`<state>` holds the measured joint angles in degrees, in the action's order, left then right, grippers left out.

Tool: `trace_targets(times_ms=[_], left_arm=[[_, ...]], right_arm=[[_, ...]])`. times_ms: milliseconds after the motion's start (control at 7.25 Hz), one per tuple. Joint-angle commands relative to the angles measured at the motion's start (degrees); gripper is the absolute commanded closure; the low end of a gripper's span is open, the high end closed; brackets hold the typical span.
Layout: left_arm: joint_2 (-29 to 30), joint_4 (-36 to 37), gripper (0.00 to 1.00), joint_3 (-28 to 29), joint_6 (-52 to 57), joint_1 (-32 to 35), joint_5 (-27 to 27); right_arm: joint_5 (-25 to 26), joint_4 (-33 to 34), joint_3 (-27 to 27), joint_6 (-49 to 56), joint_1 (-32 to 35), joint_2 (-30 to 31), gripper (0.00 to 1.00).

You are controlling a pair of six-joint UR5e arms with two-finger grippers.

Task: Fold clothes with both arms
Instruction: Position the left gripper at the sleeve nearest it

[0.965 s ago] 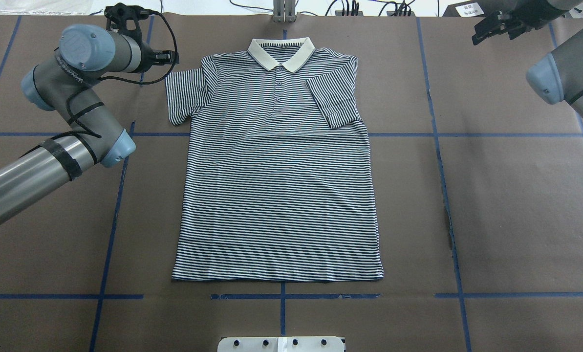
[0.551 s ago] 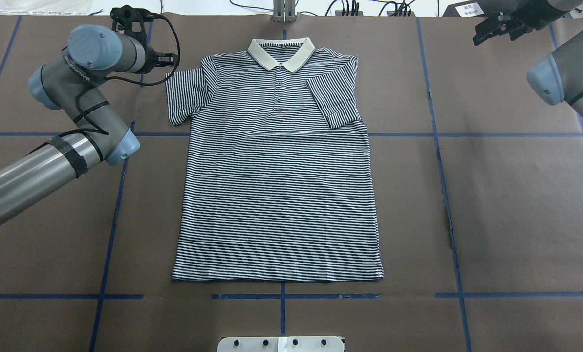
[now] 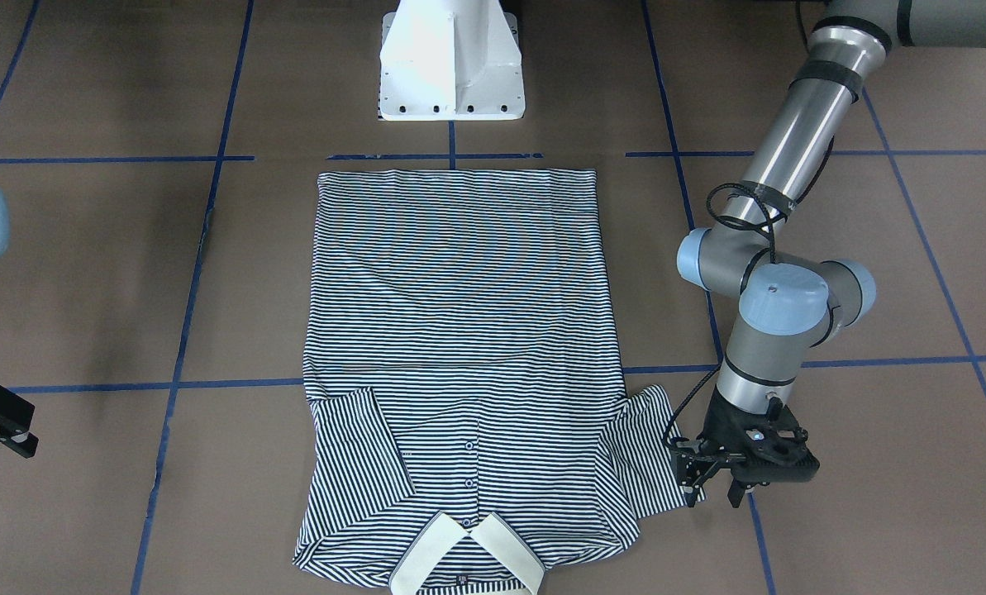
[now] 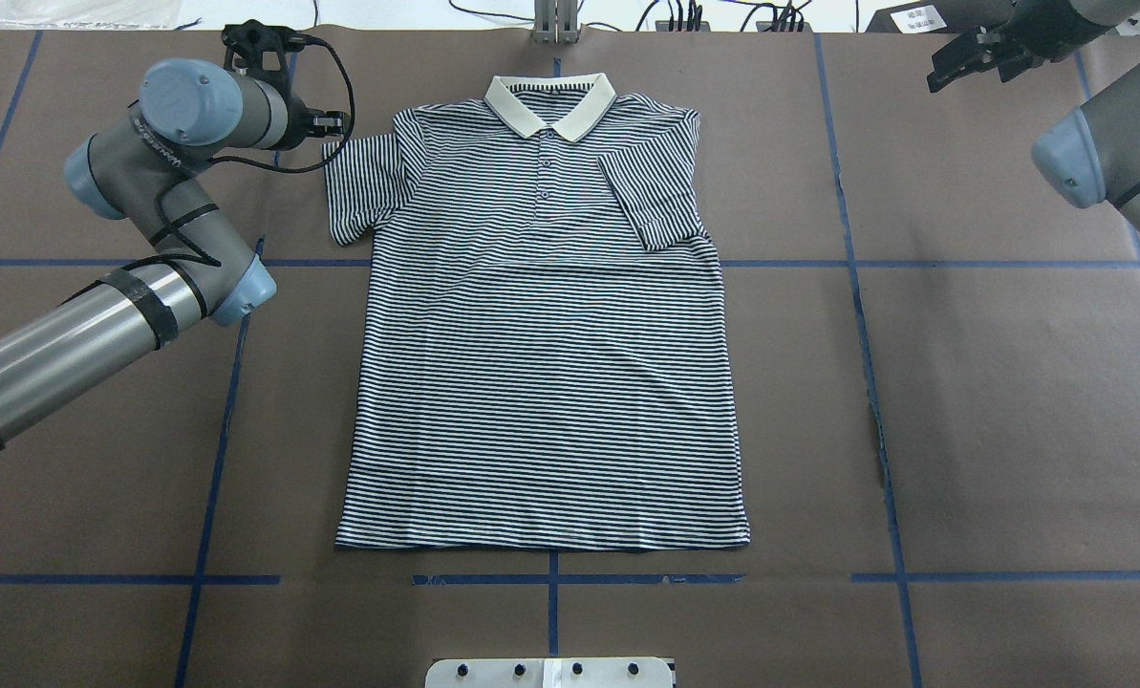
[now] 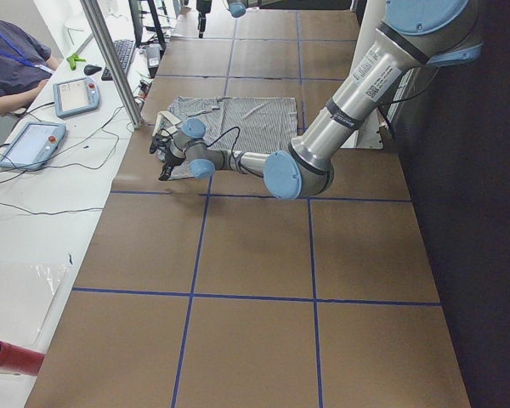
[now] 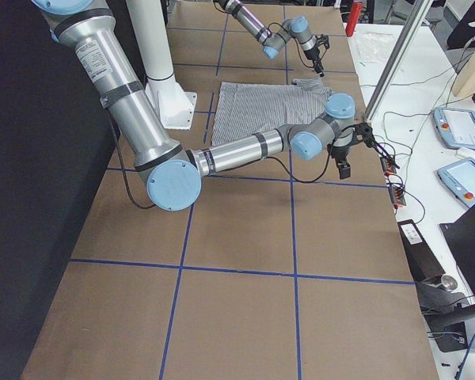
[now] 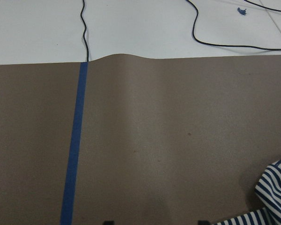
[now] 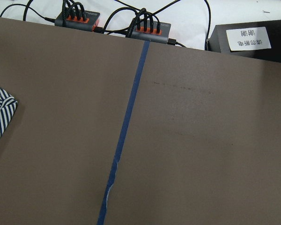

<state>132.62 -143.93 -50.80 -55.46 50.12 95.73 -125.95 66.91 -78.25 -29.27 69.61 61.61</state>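
The striped polo shirt (image 4: 546, 363) lies flat, front up, its cream collar (image 4: 550, 100) at the far edge. The sleeve on the overhead view's right (image 4: 651, 196) is folded in onto the body. The other sleeve (image 4: 359, 186) is spread out. My left gripper (image 4: 329, 119) is open and low beside that sleeve's outer edge; the front-facing view shows the left gripper (image 3: 714, 494) with one fingertip at the hem. The left wrist view shows only the sleeve's corner (image 7: 271, 187). My right gripper (image 4: 966, 62) is open and empty at the far right corner, away from the shirt.
The white pedestal base (image 3: 451, 62) stands at the near edge by the shirt's hem. A metal post (image 4: 555, 24), power strips with cables (image 8: 77, 19) and a labelled black box (image 8: 248, 37) line the far edge. Blue tape lines cross the brown mat (image 4: 1009, 401).
My left arm has lowered its gripper slightly beside the spread sleeve. My right gripper has stayed at the far right. The shirt has not moved.
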Motion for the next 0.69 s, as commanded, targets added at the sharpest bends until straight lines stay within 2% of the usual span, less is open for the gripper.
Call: trace_targets(times_ms=[0,551], left_arm=[[0.1,-1.0,0.37,0.9,-0.5,0.0,0.1],[0.1,-2.5,0.4,1.6,-2.0,-1.0,0.1]], right_arm=[[0.1,0.1,0.1,0.0,-0.1,0.0,0.0],[0.1,0.0,0.3,0.0,-0.1,0.1,0.0]])
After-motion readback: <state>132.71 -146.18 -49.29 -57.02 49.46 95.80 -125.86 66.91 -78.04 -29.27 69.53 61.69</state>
